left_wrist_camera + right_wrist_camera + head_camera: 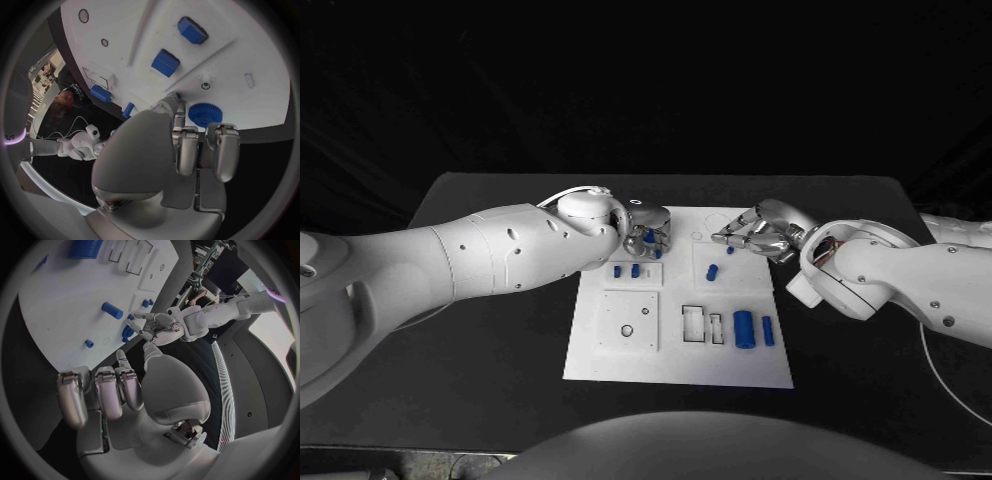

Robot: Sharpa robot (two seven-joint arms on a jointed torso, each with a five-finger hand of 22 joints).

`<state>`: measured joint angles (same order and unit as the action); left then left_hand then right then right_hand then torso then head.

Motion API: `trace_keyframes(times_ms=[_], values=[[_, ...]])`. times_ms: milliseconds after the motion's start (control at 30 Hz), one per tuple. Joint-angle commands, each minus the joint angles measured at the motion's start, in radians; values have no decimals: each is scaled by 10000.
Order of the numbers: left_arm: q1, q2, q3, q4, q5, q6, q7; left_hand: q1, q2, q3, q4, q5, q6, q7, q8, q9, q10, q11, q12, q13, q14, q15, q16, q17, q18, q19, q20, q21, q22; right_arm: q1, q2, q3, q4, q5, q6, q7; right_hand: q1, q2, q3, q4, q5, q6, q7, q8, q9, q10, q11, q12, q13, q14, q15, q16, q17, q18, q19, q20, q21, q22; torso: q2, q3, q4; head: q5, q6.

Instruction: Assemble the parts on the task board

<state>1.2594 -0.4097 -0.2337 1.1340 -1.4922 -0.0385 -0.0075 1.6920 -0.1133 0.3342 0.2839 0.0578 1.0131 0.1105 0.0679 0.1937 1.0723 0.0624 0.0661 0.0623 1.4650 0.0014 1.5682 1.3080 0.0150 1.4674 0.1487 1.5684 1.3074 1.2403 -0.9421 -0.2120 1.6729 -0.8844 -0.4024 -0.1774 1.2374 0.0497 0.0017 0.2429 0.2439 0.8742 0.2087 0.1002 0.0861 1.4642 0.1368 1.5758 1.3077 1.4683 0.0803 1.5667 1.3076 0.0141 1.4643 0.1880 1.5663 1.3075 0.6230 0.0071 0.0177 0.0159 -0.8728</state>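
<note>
The white task board [678, 360] lies in the middle of the table. My left hand [646, 232] hovers over its far left part, fingers curled, beside a blue round ridged part [201, 114] lying on the board [250, 45]. My right hand [759, 235] is over the board's far right corner, fingers curled in with nothing in them [106, 395]. Two small blue parts [626, 270] stand just in front of the left hand. A blue peg [713, 271] lies in front of the right hand, and a tiny blue part [730, 250] sits close beside it.
Two larger blue cylinders [753, 329] lie near the board's right front, beside empty rectangular slots [701, 324]. A square plate with a small hole [627, 321] takes up the left front. Black table [473, 330] surrounds the board on all sides.
</note>
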Motion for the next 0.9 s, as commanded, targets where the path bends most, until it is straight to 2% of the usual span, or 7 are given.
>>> trace_keyframes(times_ms=[33,300,567,900], values=[[-58,38,-25,-14,-77,241,16,44,49,73,8,-54,67,-14,13,-16,50,10,10,-5,1058,22,26,2628,-150,1034,-47,24,2634,-7,3,-1,10,-36,165,-23,69,69,-23,-25,15,66,20,63,3,1066,58,-50,2631,1025,65,41,2632,-141,1065,79,45,2632,3,-2,4,-4,2],[-60,40,-25,-51,-78,443,11,11,62,102,12,-54,183,-27,63,-24,172,-6,51,5,1058,12,26,2628,-150,1034,-46,24,2634,-7,1,-1,11,-36,169,-23,69,69,-23,-25,15,66,20,63,3,1066,58,-50,2631,1025,65,41,2632,-141,1065,79,45,2632,1,0,8,2,2],[-60,62,-25,-89,-132,600,-7,38,65,155,-28,-55,475,-68,171,-21,448,-89,112,8,1058,-108,26,2628,-150,1034,-45,24,2634,-7,12,-1,11,-30,192,-22,61,70,-33,-18,3,69,19,65,3,1066,56,-50,2631,1025,63,41,2632,-141,1065,77,45,2632,-3,-1,0,5,2],[-61,108,-25,-181,-275,704,-37,35,97,149,-87,-57,1068,-24,386,20,1127,-90,244,23,1058,-26,26,2628,-150,1034,-51,24,2634,-7,-1,-1,41,-23,190,-22,61,70,-33,-18,3,69,19,65,3,1066,56,-50,2631,1025,63,41,2632,-141,1065,77,45,2632,3,2,-2,-3,2]])
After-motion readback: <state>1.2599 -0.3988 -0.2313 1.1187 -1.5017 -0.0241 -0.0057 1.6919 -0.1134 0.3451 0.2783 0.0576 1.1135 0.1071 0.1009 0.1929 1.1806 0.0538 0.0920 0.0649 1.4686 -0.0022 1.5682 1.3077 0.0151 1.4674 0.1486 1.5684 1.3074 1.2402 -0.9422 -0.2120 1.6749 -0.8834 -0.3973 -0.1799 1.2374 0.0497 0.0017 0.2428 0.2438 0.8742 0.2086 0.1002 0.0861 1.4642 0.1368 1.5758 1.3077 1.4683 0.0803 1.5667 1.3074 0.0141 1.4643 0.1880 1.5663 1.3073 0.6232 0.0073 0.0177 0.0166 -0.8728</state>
